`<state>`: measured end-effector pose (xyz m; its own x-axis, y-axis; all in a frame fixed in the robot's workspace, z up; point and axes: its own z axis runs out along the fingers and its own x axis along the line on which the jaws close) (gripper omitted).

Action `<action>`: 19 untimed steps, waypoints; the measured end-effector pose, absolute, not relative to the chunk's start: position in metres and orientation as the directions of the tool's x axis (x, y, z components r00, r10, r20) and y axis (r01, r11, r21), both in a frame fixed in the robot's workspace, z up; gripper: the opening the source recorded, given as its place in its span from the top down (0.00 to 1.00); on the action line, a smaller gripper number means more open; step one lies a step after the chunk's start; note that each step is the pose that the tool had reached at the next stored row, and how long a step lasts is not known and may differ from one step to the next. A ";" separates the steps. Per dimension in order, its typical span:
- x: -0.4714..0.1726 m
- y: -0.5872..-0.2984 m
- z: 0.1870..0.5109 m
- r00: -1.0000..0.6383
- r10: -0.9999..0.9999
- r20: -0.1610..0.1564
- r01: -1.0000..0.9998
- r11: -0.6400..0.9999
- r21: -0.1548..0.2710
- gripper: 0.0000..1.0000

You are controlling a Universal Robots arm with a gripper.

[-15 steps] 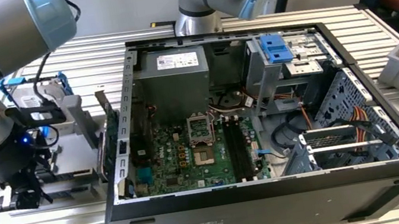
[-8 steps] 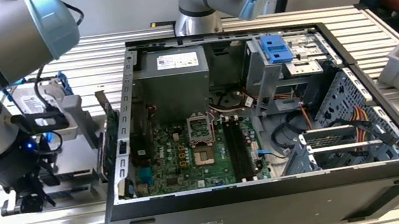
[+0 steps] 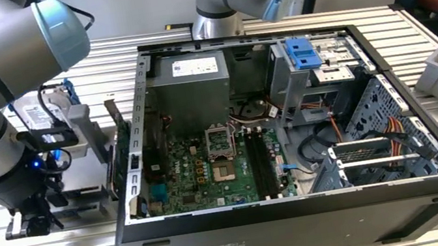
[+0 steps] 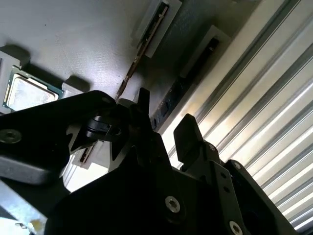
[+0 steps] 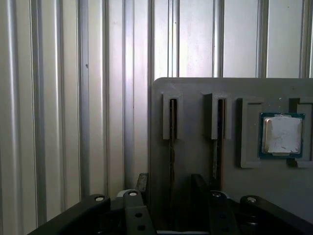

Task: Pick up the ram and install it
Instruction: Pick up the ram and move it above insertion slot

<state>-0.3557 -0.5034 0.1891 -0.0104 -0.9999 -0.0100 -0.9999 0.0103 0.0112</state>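
Since the ram [image 5: 172, 120] stands on edge in a slot of the grey holder [image 5: 195, 88], the fingers [image 5: 198, 188] hang spread to either side of it, gripping nothing and, as far as I can see, not touching its faces. Just past one finger stands a second stick [image 5: 217, 122], then the processor chip [image 5: 281, 134]. Farther out on the counter [image 5: 58, 98] lies the open computer case [image 3: 304, 215] with its memory slots [image 3: 256, 157].

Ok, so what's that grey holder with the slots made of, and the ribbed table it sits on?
The holder looks like matte grey plastic, possibly printed: a dull, even surface with raised frames around the slots, though the look leaves it open. The table looks like bare aluminium: long ribbed profiles with a brushed sheen and bright streaks of reflected light.
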 end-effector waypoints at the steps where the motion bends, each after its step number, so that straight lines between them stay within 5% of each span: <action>1: -0.356 -0.503 0.189 -0.010 -1.000 -0.010 -1.000 0.010 0.011 0.00; 4: -0.356 -0.503 0.189 -0.010 -1.000 -0.010 -1.000 0.010 0.010 0.00; 5: -0.356 -0.503 0.189 -0.010 -1.000 -0.010 -1.000 0.010 0.009 1.00; 19: -0.356 -0.503 0.189 -0.010 -1.000 -0.010 -1.000 0.010 0.005 1.00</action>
<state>-0.3557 -0.5033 0.1889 -0.0104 -0.9999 -0.0103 -0.9999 0.0103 0.0054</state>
